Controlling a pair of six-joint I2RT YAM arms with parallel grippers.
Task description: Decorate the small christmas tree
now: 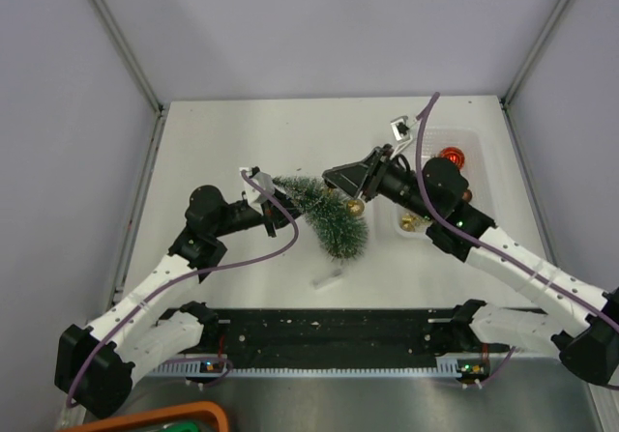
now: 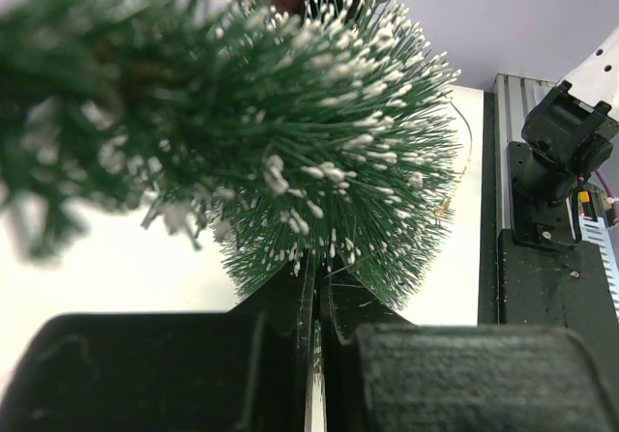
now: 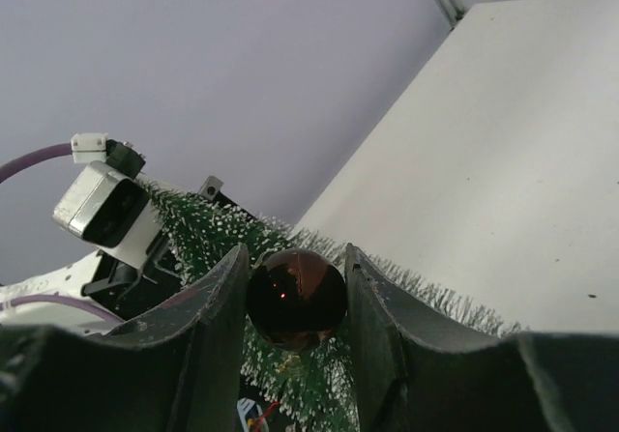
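Small christmas tree [image 1: 329, 215] at middle of table [image 1: 242, 142], tilted, tip toward left arm. Left gripper [image 2: 314, 292] pinched shut on tree below tip, likely steadying tree. Right gripper [image 3: 295, 256] part-open, clamping brown bauble [image 3: 295, 302] against bristles, probably to hook it on.

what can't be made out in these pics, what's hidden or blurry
- small christmas tree base: top external and left wrist, covered by its own bristles; nearest ones blurred.
- brown bauble hanger: right wrist, behind the ball and fingers.
- clear bin contents: top external, partly under the right arm.
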